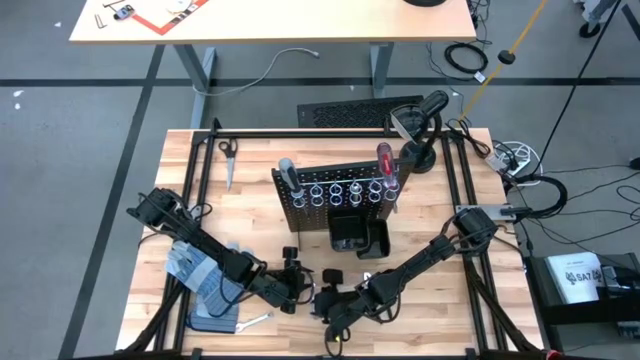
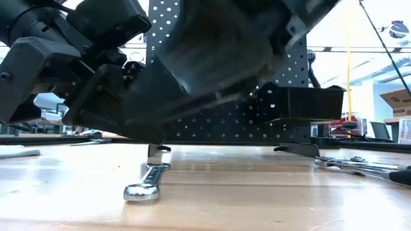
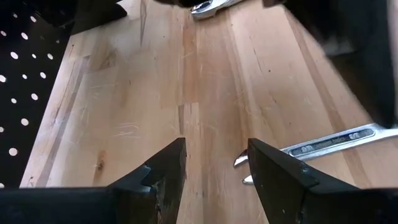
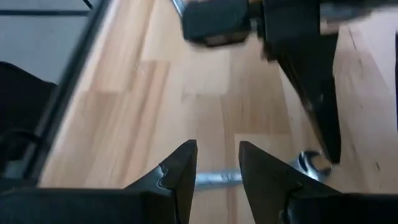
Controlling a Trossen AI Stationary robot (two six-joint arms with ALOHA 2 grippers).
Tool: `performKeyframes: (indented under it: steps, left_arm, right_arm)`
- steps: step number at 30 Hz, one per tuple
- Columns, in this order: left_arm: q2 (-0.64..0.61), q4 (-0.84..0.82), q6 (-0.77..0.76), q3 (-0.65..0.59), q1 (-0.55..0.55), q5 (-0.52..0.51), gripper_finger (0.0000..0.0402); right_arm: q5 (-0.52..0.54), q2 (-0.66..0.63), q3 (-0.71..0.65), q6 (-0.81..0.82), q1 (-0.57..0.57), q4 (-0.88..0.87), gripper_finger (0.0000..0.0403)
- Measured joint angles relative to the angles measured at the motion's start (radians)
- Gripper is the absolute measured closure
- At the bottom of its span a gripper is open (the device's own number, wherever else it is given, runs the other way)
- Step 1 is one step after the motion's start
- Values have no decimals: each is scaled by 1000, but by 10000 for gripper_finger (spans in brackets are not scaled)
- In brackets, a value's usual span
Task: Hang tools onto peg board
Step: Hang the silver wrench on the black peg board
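Reaching for a wrench near the table's front edge

We have both arms low over the front of the table: the left gripper [image 3: 214,171] hangs with its jaws partly open and empty, a wrench [image 3: 323,147] lying flat on the wood just beside one finger – and the right gripper [image 4: 217,168] sits close by, jaws also partly apart, with a silver shaft running under its tips, though we cannot tell whether it touches. The peg board [image 1: 335,195] stands upright mid-table, well apart from us, already carrying a red-handled screwdriver [image 1: 383,160] and a grey-handled one [image 1: 287,172]. We judge the pickup step is in hand – next we must centre one gripper over a wrench, close on it, and then lift toward the board's rings.
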Motion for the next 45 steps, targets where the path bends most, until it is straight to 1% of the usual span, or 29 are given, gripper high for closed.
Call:
performKeyframes:
  steps: [3,12,14,18,23,32,36,41,45]
  left_arm:
    - [0,0,0,0,1,0,219]
    - [0,-3,0,0,2,-3,219]
    - [0,-3,0,0,2,-3,219]
    - [0,-6,0,1,2,-3,219]
    - [0,-15,0,1,2,-3,219]
    - [0,-15,0,1,2,-2,219]
    - [0,-13,0,1,2,-1,219]
    - [0,-12,0,1,2,4,219]
    - [0,-12,0,1,2,4,219]
  right_arm:
    - [-1,-1,1,-4,-7,-3,284]
    - [-7,66,1,86,-47,5,284]
    - [-32,69,4,106,-52,3,284]
    - [-23,71,7,147,-53,-67,284]
    - [-22,65,8,153,-43,-138,284]
    - [-14,14,4,136,-26,-313,284]
    - [-8,-16,-2,130,-15,-308,285]
    - [69,-84,-1,116,4,-274,298]
    - [72,-113,-1,147,7,-224,308]
